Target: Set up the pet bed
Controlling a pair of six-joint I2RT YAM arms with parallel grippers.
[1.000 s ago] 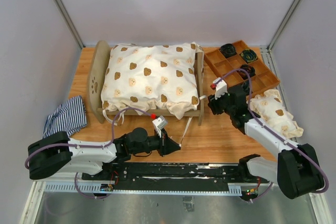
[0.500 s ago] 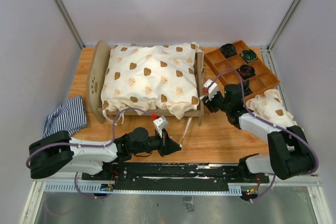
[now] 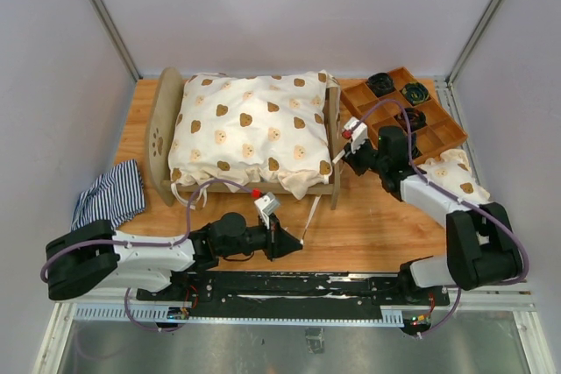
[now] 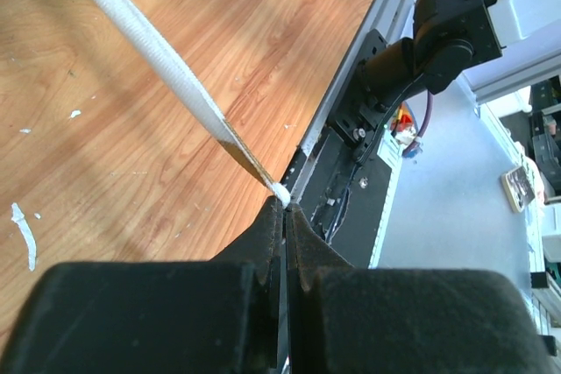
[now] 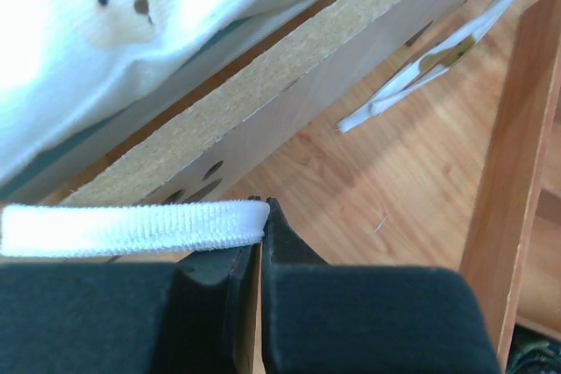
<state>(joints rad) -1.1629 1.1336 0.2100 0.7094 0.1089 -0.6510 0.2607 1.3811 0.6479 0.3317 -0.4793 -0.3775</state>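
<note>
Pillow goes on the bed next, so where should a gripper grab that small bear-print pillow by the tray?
Probably its far right edge, pinched from above: the pillow lies flat and soft on the table, and the right arm lies across its near left side.

right hand (image 5: 263, 216) | clamped on white strap (image 5: 131, 227) | beside pet bed (image 5: 289, 102)

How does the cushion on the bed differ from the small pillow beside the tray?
The cushion is much larger than the pillow. The cushion lies spread over the bed, while the pillow sits on the table right of the bed, near the tray. The cushion is in full view; the pillow is partly hidden by the right arm. Both are cream with brown bear faces.
</note>
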